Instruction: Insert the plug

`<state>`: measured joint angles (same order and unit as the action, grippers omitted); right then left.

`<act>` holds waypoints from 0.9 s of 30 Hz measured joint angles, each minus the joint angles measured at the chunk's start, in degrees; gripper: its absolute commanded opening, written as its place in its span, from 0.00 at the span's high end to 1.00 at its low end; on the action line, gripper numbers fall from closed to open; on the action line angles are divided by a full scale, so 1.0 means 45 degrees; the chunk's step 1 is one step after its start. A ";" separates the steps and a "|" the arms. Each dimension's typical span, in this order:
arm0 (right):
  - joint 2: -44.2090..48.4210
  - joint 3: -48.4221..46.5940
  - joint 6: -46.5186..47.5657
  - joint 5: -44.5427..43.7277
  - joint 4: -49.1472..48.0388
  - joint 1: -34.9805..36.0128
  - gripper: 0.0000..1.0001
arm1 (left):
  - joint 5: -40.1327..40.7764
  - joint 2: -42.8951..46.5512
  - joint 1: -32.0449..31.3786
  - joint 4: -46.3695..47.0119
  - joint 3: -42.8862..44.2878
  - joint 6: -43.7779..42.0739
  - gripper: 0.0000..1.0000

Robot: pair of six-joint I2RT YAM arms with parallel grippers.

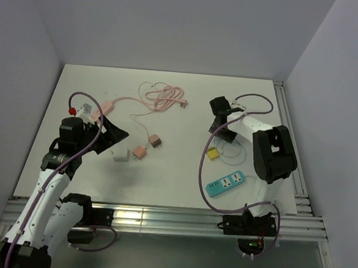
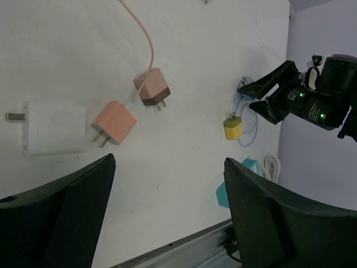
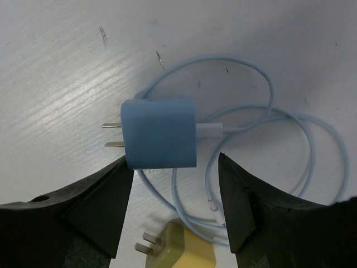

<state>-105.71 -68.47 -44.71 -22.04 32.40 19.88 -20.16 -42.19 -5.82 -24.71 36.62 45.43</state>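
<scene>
A blue plug (image 3: 159, 133) with a coiled light-blue cable (image 3: 290, 128) lies flat on the white table, prongs pointing left. My right gripper (image 3: 175, 162) is open just above it, one finger on each side of the plug's near edge, not touching it. In the top view the right gripper (image 1: 221, 121) hides the blue plug. A teal power strip (image 1: 226, 183) lies near the right arm's base. A yellow plug (image 1: 213, 153) lies between them. My left gripper (image 1: 118, 142) is open and empty over the table (image 2: 184, 67).
A white charger (image 2: 53, 128), a pink plug (image 2: 114, 123) and a brown plug (image 2: 152, 86) on a pink cable (image 1: 163, 98) lie in front of the left gripper. The yellow plug (image 3: 178, 254) sits just below the right gripper's fingers. A metal rail (image 1: 190, 219) runs along the near edge.
</scene>
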 measured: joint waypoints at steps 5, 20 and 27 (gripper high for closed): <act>-0.0112 -0.0219 0.0602 -0.0092 -0.0165 -0.0146 0.48 | -0.0155 0.0024 0.0000 0.0000 0.0005 0.0015 0.17; 0.1972 0.0933 0.3988 0.1030 -0.1685 0.0068 1.00 | -0.4245 -0.1443 -0.0763 0.1758 0.0223 -0.0233 0.33; 0.7038 0.3264 0.6164 0.4435 -0.3347 0.1967 1.00 | -0.5756 -0.3657 -0.3342 0.4104 0.0831 0.0491 0.30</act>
<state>-74.04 -53.78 -16.97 -2.09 17.34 28.73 -46.06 -58.65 -20.86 -6.24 40.36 47.64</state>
